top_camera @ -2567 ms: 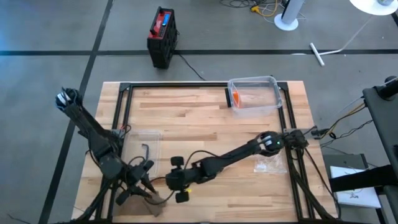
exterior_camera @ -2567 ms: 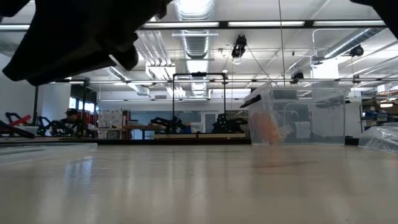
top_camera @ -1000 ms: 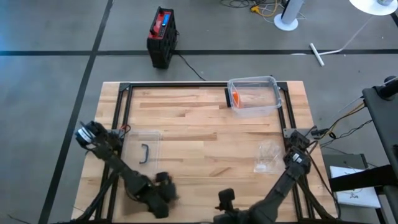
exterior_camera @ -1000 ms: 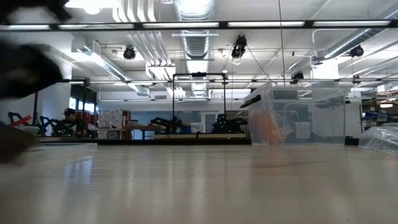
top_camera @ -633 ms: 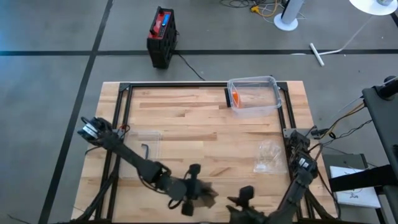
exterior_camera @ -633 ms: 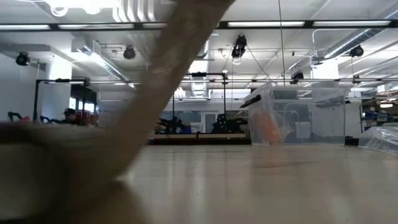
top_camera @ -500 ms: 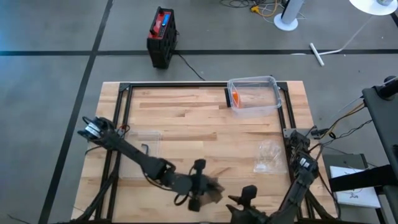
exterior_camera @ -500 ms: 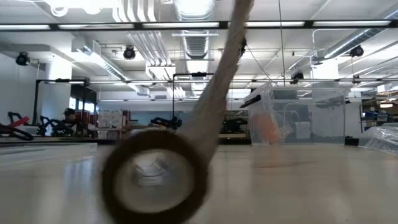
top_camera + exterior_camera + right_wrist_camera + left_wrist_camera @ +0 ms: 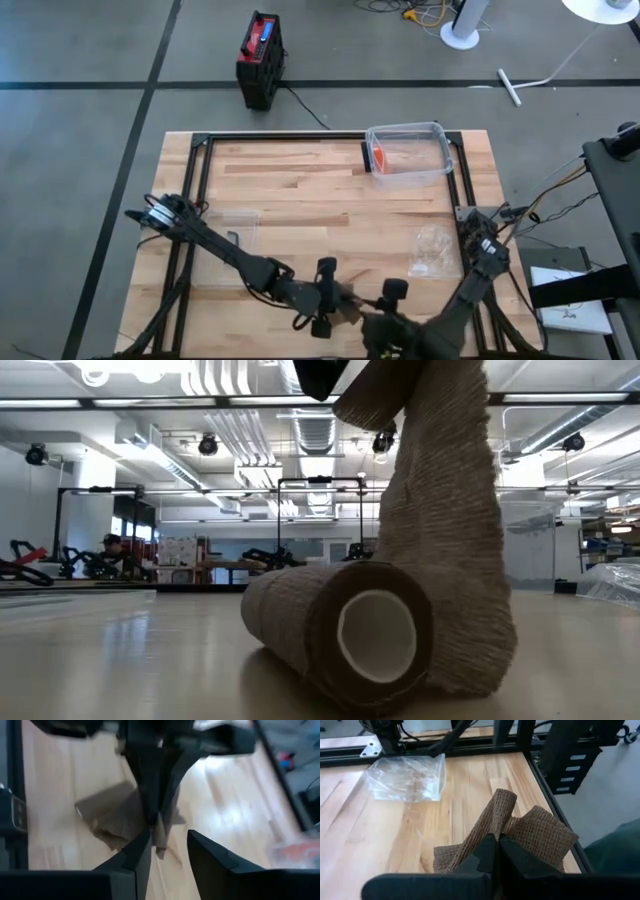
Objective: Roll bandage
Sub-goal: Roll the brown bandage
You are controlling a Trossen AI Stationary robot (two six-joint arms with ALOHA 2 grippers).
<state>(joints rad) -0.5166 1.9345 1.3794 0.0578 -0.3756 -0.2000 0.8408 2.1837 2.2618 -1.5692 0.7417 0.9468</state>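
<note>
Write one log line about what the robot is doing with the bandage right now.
left gripper: shut on bandage strip | right gripper: open, close by | roll: lying on table, near front edge

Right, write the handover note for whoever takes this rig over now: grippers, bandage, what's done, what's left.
Left gripper: shut on the loose strip of the bandage, lifted off the near table edge.
Right gripper: open, facing the left gripper, beside the strip, gripping nothing.
Bandage: the partly wound roll lies on the wood; its strip rises to the left gripper.
Done: strip picked up.
Left: wind the strip onto the roll.
</note>
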